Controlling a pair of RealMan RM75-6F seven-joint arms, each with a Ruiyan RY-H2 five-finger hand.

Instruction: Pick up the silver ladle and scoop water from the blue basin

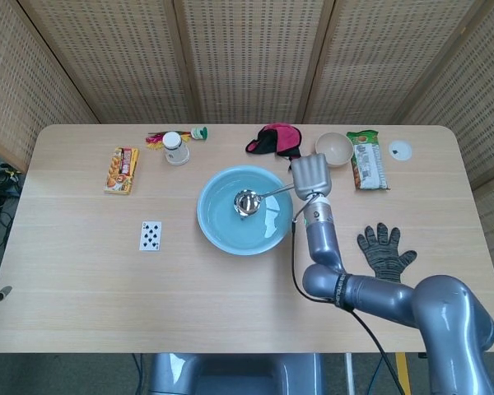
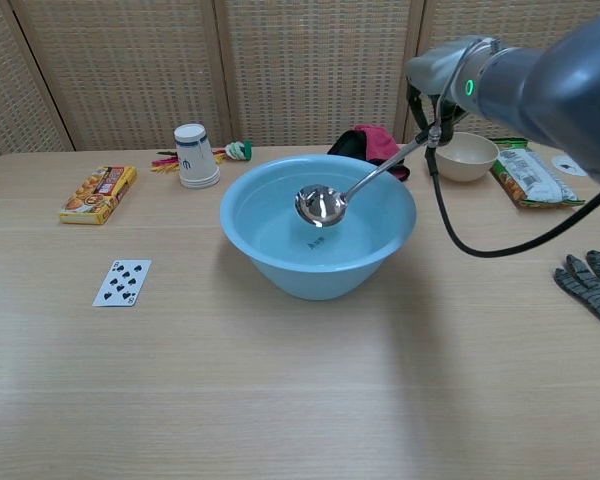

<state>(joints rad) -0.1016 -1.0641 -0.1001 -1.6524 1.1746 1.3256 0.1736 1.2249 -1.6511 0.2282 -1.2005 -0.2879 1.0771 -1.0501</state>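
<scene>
The blue basin (image 1: 218,234) (image 2: 270,262) holds water and stands mid-table. My right hand (image 1: 311,175) (image 2: 432,100) grips the handle end of the silver ladle (image 1: 249,202) (image 2: 322,205) above the basin's right rim. The handle slopes down to the left, and the ladle's bowl hangs inside the basin, low over the water. Whether the bowl touches the water I cannot tell. My left hand's fingertips show at the left edge of the head view.
A dark glove (image 1: 384,251) (image 2: 592,285) lies right of the basin. Behind it sit a beige bowl (image 1: 335,149), a snack packet (image 1: 367,159), a pink and black cloth (image 1: 276,138) and a white cup (image 1: 175,148). A playing card (image 1: 151,235) and snack box (image 1: 122,169) lie left.
</scene>
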